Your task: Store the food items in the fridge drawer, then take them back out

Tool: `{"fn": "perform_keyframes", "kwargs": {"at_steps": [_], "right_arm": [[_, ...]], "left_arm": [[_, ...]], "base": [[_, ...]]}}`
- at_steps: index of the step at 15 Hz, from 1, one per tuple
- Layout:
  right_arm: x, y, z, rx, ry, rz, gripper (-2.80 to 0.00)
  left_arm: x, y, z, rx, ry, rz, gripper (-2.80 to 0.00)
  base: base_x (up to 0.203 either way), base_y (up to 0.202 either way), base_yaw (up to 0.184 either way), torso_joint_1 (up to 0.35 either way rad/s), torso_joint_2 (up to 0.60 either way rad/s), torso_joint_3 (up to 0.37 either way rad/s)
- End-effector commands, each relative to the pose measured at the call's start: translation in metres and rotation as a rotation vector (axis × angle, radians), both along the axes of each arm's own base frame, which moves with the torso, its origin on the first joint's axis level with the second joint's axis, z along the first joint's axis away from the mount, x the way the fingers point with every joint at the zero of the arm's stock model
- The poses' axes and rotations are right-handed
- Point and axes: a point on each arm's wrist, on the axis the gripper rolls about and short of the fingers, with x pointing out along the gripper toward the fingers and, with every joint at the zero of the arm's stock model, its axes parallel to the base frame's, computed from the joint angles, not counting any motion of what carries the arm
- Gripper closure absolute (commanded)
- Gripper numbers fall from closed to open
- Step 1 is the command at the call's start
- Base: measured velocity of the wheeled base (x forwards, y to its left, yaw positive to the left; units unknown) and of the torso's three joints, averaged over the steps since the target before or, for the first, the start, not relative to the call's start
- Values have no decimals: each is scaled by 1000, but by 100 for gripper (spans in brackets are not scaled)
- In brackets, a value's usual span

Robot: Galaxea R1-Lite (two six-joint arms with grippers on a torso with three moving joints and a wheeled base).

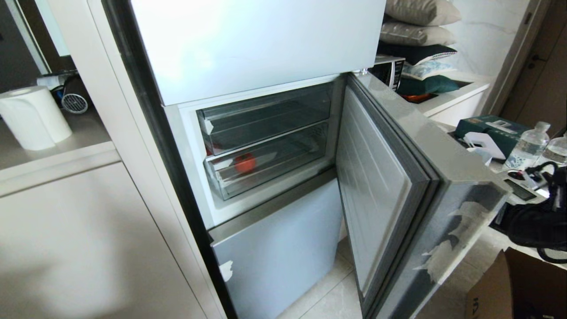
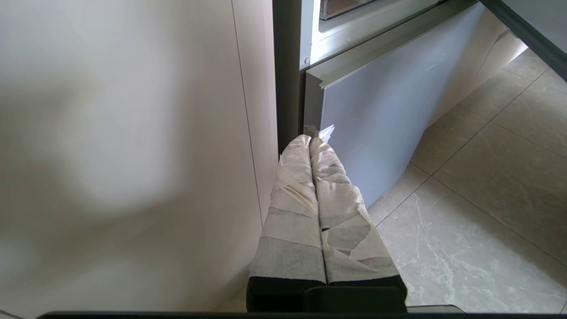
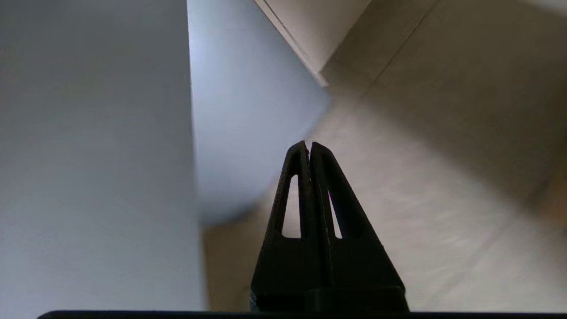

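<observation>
One red fruit (image 1: 245, 163) lies in the lower clear drawer (image 1: 266, 170) of the open fridge, behind its front lip. The drawer looks pushed in, so a reach for the fruit could knock the lip, or catch the open door (image 1: 390, 186) swinging beside it. The right tool (image 3: 309, 148) points down at the floor beside a fridge panel, fingers pressed together and empty. The left tool (image 2: 318, 144), wrapped in tape, hangs low by the bottom door, also closed on nothing.
</observation>
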Motion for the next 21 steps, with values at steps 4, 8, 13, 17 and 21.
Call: {"fn": "perform_keyframes", "kwargs": {"at_steps": [4,8,13,17,21], "right_arm": [[5,63,12,-147,-111,238,0],[7,99,22,-146,-209,361,0],[30,172,2,-191,-312,404,0],[55,244,0,-181,-457,411,0],[94,294,-7,-142,-541,443,0]], "left_arm": [[0,0,0,0,-1,1,0],[0,0,0,0,-1,1,0],[0,0,0,0,-1,1,0],[0,0,0,0,-1,1,0],[0,0,0,0,-1,1,0]], "base": [[0,0,0,0,0,0],[0,0,0,0,0,0],[0,0,0,0,0,0],[0,0,0,0,0,0],[0,0,0,0,0,0]]}}
